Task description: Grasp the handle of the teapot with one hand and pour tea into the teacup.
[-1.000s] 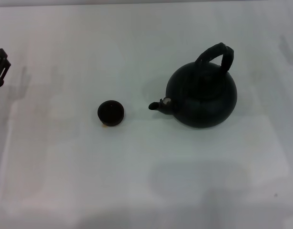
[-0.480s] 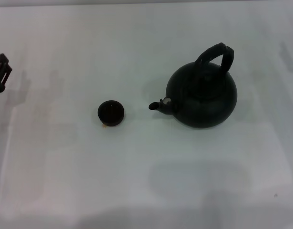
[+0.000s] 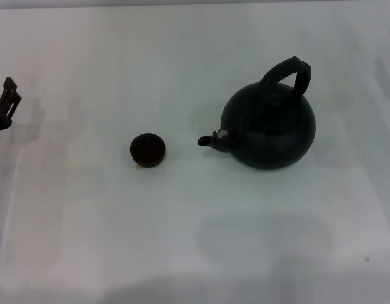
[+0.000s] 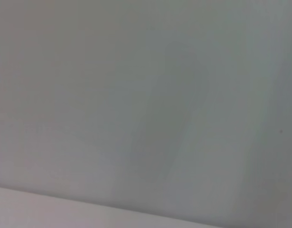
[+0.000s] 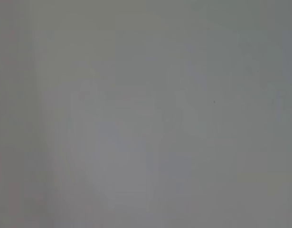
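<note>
The teapot (image 3: 269, 130) is seen standing upright on the white surface (image 3: 182, 240), at about three o'clock from the middle of the head view, its arched handle (image 3: 285, 75) raised over the lid and leaning toward one o'clock, its spout (image 3: 211, 139) pointed to nine o'clock. The teacup (image 3: 147, 149) sits apart from the spout, at nine o'clock from it, with a clear gap between the two. Whether tea lies in the cup cannot be told.

Only the left gripper (image 3: 4, 104) is visible, at the nine o'clock edge of the head view, well apart from both things and holding nothing; whether its jaws are open or closed cannot be told. The right gripper is not seen, and both wrist views show bare surface only.

Several risks can be judged from this layout. The handle is narrow and tilted, so an off-centre grasp could let the heavy pot swing or slip. The small, light cup could be knocked by the spout, or tea could be spilled if the spout is not brought over its mouth.
</note>
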`<state>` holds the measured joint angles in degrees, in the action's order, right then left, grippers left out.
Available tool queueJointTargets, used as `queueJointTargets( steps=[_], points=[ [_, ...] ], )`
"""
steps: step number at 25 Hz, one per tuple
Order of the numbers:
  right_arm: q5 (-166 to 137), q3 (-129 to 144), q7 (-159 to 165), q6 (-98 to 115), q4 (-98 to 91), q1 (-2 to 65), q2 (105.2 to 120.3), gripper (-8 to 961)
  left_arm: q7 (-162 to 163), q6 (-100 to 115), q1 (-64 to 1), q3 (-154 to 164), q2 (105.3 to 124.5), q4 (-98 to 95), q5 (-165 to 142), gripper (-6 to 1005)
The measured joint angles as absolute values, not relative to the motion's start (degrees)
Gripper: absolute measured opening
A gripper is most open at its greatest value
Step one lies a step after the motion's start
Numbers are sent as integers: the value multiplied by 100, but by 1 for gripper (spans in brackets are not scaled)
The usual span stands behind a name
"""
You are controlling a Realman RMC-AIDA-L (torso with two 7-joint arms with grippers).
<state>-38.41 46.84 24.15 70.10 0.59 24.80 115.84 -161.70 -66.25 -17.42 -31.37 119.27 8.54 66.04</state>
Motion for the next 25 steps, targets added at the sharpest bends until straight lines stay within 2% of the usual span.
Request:
queueJointTargets(
  steps=[25],
  points=[
    [-3769,4684,2432,6952,9,2521,11584,802,-16178,-6846,-1947,-3173,11909,911,6594,817]
  ],
)
